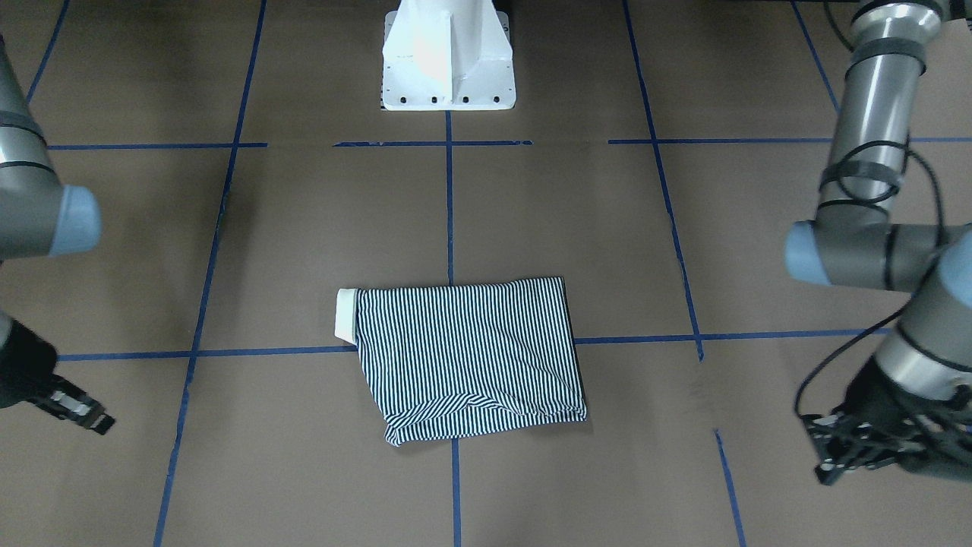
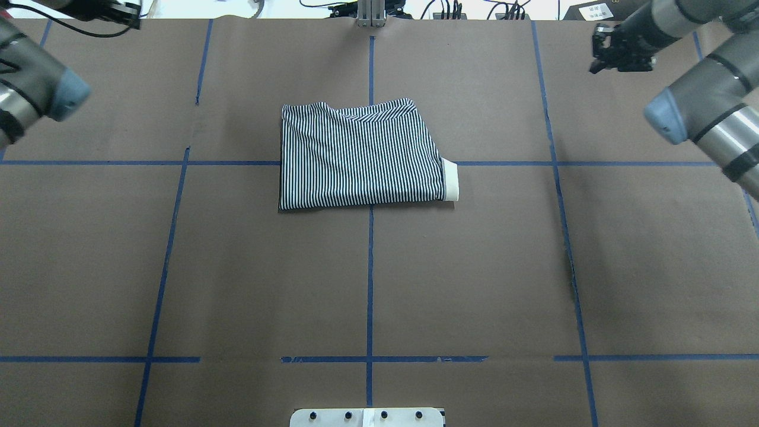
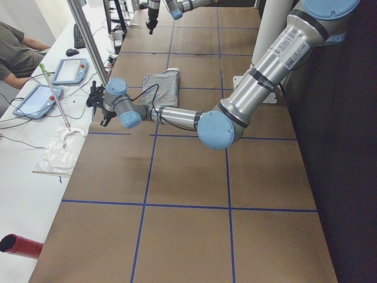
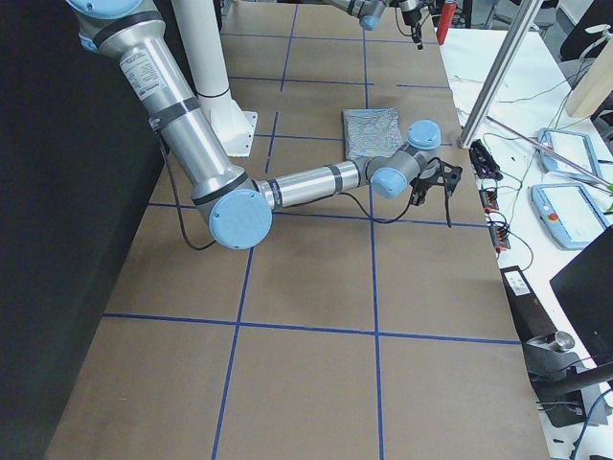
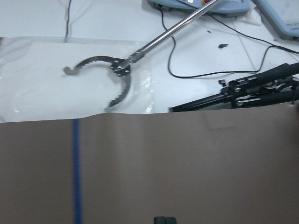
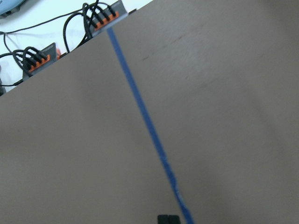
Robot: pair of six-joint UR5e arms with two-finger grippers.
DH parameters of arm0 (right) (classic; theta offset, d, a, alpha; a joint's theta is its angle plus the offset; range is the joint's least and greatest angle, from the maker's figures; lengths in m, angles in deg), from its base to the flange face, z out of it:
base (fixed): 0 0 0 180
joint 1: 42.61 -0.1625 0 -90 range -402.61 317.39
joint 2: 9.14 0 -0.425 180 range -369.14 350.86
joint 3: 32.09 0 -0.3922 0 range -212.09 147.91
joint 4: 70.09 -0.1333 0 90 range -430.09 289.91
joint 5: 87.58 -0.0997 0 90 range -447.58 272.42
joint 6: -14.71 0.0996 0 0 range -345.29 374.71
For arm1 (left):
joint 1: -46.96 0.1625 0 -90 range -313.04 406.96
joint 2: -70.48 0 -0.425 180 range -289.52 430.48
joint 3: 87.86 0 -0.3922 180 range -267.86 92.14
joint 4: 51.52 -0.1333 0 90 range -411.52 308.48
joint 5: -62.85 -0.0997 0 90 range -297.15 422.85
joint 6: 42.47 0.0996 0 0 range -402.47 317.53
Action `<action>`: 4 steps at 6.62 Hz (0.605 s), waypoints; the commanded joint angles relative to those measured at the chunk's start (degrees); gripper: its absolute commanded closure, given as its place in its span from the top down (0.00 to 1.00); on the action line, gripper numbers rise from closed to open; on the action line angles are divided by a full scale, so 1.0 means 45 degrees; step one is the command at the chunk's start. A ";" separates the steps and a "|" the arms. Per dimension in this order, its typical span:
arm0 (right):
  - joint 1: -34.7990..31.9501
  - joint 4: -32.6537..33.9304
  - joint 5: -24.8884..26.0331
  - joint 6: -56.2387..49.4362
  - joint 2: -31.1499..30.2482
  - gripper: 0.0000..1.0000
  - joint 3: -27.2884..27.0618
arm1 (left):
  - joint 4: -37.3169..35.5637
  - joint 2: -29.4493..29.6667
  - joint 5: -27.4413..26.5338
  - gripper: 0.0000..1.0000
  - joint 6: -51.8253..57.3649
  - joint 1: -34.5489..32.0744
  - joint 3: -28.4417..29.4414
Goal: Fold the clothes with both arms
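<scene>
The striped polo shirt (image 1: 463,357) lies folded into a compact rectangle at the table's middle, its cream collar (image 1: 346,313) sticking out at one side. It also shows in the overhead view (image 2: 362,157) and both side views (image 3: 162,88) (image 4: 374,129). My left gripper (image 2: 121,13) hovers far off the shirt at the table's far left corner (image 1: 835,456). My right gripper (image 2: 605,50) hovers at the far right (image 1: 87,414). Both wrist views show fingertips together over bare table (image 5: 163,219) (image 6: 168,218), holding nothing.
The white pedestal base (image 1: 448,61) stands at the robot's side of the table. Blue tape lines (image 2: 370,267) grid the brown table. Beyond the far edge is a white bench with a metal grabber tool (image 5: 114,70), tablets (image 3: 68,71), cables and a seated person (image 3: 17,50).
</scene>
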 commanded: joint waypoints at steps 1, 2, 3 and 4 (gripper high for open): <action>-0.2053 0.0114 -0.0415 -0.5860 -0.2126 0.06 -0.0461 | -0.0057 -0.2334 0.3548 0.28 0.1766 -0.2833 -0.1765; -0.2798 0.0153 -0.0958 -0.7186 -0.2736 0.12 -0.0464 | -0.0057 -0.3852 0.4128 0.44 0.1885 -0.3233 -0.3014; -0.3386 0.1043 -0.1351 -0.8688 -0.2974 0.97 -0.0464 | -0.0579 -0.4312 0.4153 0.47 0.2505 -0.3314 -0.3394; -0.3836 0.2212 -0.1548 -1.0521 -0.3479 1.00 -0.0754 | -0.2498 -0.4278 0.4037 0.62 0.4793 -0.3373 -0.3553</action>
